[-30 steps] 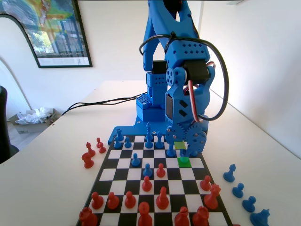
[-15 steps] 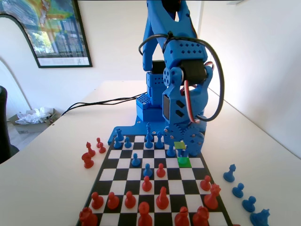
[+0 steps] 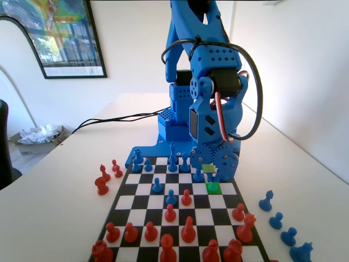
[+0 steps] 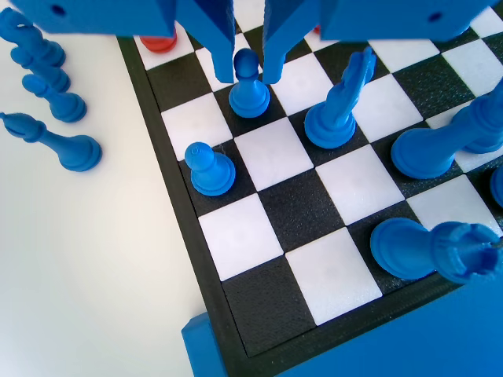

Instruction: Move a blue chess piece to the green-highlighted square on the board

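Observation:
In the wrist view the blue chess piece (image 4: pixel 249 94), a small pawn, stands upright on a black square of the board (image 4: pixel 306 208), two columns in from the left rim. My gripper (image 4: pixel 249 77) hangs over it with one jaw on each side of the ball head. The jaws are open a little, leaving slim gaps. In the fixed view the gripper (image 3: pixel 211 179) reaches down at the far edge of the green-highlighted square (image 3: pixel 214 188), near the right side of the board (image 3: pixel 143 188). The pawn's base is hidden there by the green patch.
Another blue pawn (image 4: pixel 211 169), a tall blue piece (image 4: pixel 338 110) and a blue rook (image 4: pixel 440 247) stand close by. Several blue pieces (image 3: pixel 278 219) lie off the board's right, red ones (image 3: pixel 102 184) off its left. A yellow-green square (image 3: pixel 207 169) sits two rows behind the green one.
The arm moved slightly at the same height; the gripper stays over the green square. The pieces on the board have not moved.

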### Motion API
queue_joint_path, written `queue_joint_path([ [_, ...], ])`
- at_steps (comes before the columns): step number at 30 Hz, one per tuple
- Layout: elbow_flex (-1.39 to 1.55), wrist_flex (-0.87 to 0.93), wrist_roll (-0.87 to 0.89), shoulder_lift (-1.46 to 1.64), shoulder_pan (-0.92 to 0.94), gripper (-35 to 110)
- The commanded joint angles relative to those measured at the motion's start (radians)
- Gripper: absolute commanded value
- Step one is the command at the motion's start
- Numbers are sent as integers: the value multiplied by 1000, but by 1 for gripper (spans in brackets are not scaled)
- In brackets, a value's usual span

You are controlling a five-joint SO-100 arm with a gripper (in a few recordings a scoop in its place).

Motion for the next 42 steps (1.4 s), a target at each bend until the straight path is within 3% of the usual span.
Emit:
queue_joint_path([
  [1,-26,3,-25,34,-11,9],
  [17,-23,80,-25,187,-15,11],
  [31,-354,538,-104,354,21,1],
  [42,-503,881,-362,566,51,1],
])
